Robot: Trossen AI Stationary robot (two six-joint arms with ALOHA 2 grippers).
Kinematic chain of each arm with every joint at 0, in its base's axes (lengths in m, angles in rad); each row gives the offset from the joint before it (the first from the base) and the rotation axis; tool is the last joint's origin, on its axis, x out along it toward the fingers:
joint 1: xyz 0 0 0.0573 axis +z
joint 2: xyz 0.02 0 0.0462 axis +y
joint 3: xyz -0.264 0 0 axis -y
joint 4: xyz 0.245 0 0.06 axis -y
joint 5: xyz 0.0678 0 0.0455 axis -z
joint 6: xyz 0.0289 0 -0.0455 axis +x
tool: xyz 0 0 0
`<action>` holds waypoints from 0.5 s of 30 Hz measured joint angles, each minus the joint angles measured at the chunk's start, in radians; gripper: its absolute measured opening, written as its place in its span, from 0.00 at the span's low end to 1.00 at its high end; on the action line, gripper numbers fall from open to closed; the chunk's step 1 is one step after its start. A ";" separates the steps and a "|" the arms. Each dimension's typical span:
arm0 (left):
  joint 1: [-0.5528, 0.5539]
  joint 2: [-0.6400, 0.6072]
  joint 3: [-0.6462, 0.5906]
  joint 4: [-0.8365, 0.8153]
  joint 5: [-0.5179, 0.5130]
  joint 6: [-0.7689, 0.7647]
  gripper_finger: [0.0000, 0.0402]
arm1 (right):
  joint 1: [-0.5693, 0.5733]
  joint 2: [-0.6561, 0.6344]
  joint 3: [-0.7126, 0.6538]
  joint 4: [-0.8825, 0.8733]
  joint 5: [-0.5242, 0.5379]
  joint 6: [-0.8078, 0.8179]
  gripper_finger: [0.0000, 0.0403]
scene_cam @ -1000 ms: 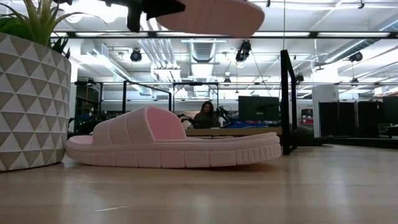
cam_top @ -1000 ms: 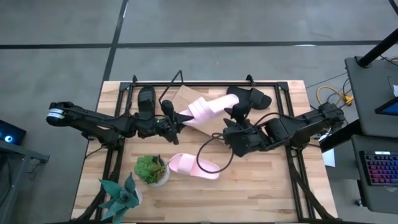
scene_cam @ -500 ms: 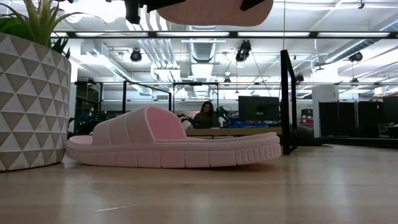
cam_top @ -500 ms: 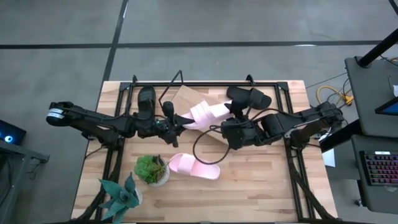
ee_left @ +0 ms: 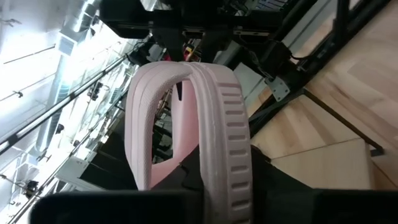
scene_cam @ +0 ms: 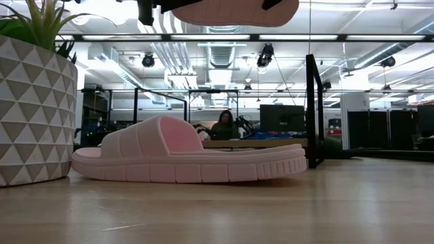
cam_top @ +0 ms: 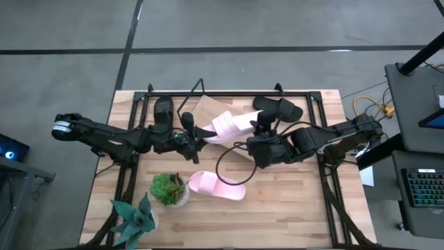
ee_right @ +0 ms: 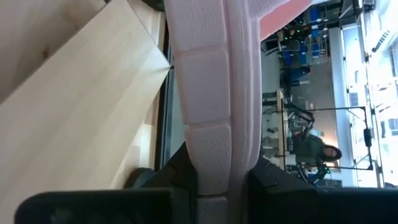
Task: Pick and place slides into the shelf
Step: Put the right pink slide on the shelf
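On table, one pink slide (cam_top: 231,125), two black (cam_top: 164,111)

We have both arms stretched inward over the middle of the desk, pincers facing each other. Left arm comes in from the left edge, low and nearly straight; left pincer (cam_top: 195,137) is clamped on the near end of the raised pink slide (cam_top: 232,123). Right arm is bent at the elbow, reaching from the right; right pincer (cam_top: 251,141) is closed on the same slide's other end.
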 joint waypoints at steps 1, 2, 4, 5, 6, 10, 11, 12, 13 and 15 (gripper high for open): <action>-0.002 0.000 0.000 -0.013 0.002 0.000 0.12 | 0.001 0.000 0.000 -0.026 0.003 0.018 0.13; -0.005 -0.004 0.000 -0.043 0.002 -0.002 0.16 | 0.001 -0.001 -0.001 -0.066 0.009 0.038 0.13; -0.010 -0.013 0.000 -0.078 0.003 -0.004 0.24 | 0.000 -0.011 -0.002 -0.122 0.017 0.087 0.13; -0.011 -0.019 0.000 -0.095 0.003 -0.011 0.28 | -0.001 -0.017 0.000 -0.142 0.023 0.111 0.13; -0.012 -0.025 0.000 -0.111 0.000 -0.029 0.32 | -0.001 -0.023 0.000 -0.177 0.032 0.136 0.13; -0.020 -0.053 0.000 -0.151 0.005 -0.079 0.47 | 0.001 -0.039 -0.012 -0.202 0.034 0.181 0.13; -0.023 -0.060 0.000 -0.151 0.006 -0.079 0.50 | 0.001 -0.041 -0.017 -0.200 0.041 0.181 0.13; -0.025 -0.070 -0.001 -0.152 0.007 -0.079 0.52 | 0.002 -0.042 -0.023 -0.195 0.045 0.176 0.13; -0.028 -0.080 -0.001 -0.153 0.006 -0.079 0.53 | 0.002 -0.043 -0.035 -0.199 0.043 0.173 0.13; -0.036 -0.103 -0.001 -0.152 0.006 -0.079 0.55 | 0.003 -0.042 -0.065 -0.201 0.037 0.167 0.13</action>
